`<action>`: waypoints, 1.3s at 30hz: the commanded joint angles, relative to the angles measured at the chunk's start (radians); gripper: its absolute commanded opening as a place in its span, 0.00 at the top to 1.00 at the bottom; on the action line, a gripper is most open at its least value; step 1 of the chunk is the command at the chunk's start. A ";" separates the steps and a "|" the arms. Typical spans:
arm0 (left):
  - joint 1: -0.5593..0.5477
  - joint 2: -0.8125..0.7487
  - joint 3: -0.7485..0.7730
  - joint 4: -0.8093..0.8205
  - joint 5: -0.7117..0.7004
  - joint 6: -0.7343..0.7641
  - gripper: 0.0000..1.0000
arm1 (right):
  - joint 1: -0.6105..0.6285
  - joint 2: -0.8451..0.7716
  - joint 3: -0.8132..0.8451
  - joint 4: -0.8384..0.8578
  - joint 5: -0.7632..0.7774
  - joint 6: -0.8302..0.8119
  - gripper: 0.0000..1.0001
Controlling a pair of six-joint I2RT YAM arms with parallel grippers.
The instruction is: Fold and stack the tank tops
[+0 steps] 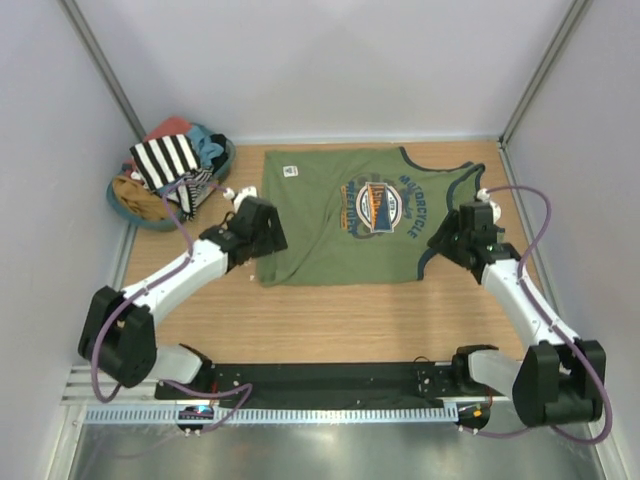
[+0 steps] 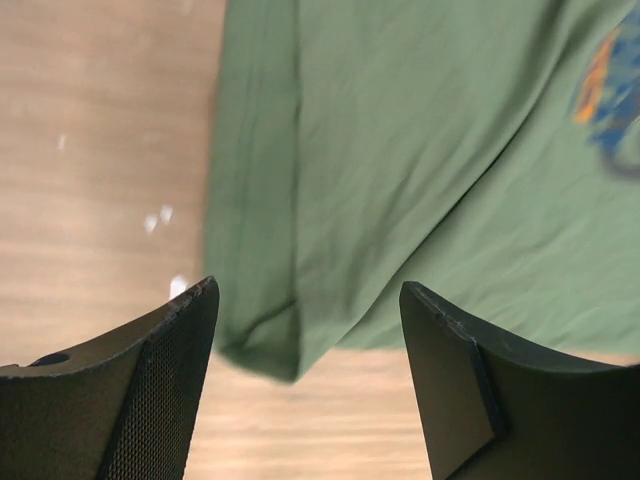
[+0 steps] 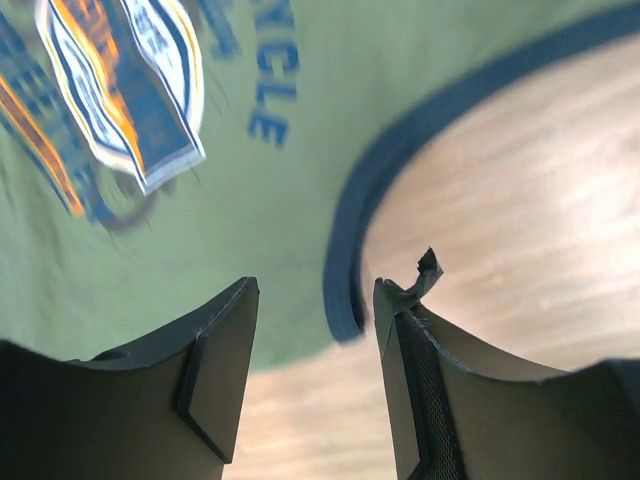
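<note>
Wide-open, empty left pincer [image 2: 308, 290] over the near hem corner of the olive tank top [image 1: 310, 235] flat on the counter [image 1: 340, 320], right pincer [image 3: 315, 290] parted and empty at its near armhole, likely to lift that edge for folding; striped tank top [image 1: 165, 160] in a basket [image 1: 125, 200] beyond its hem.

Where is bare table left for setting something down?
Bare table runs between the green top and the black rail. The full basket crowds the far-left corner; the left gripper and right gripper hover at the top's near corners.
</note>
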 commanded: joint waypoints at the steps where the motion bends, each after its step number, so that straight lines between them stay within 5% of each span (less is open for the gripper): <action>1: -0.039 -0.110 -0.091 -0.038 -0.051 -0.008 0.25 | 0.048 -0.071 -0.093 -0.036 0.011 -0.041 0.44; 5: -0.050 -0.165 -0.180 -0.037 -0.045 -0.011 0.26 | 0.058 -0.114 -0.198 0.004 -0.030 -0.021 0.54; 15: -0.050 -0.121 -0.226 0.034 -0.036 0.003 0.27 | 0.094 0.033 -0.185 0.085 -0.009 -0.032 0.47; 24: -0.050 -0.082 -0.191 0.037 -0.030 0.040 0.29 | 0.130 0.120 -0.171 0.128 -0.006 -0.038 0.53; 29: -0.050 -0.067 -0.165 0.039 0.001 0.063 0.29 | 0.153 0.132 -0.157 0.135 0.012 -0.047 0.78; 39: -0.060 0.008 -0.130 0.039 0.058 0.090 0.32 | 0.161 0.093 -0.176 0.133 0.031 -0.044 0.99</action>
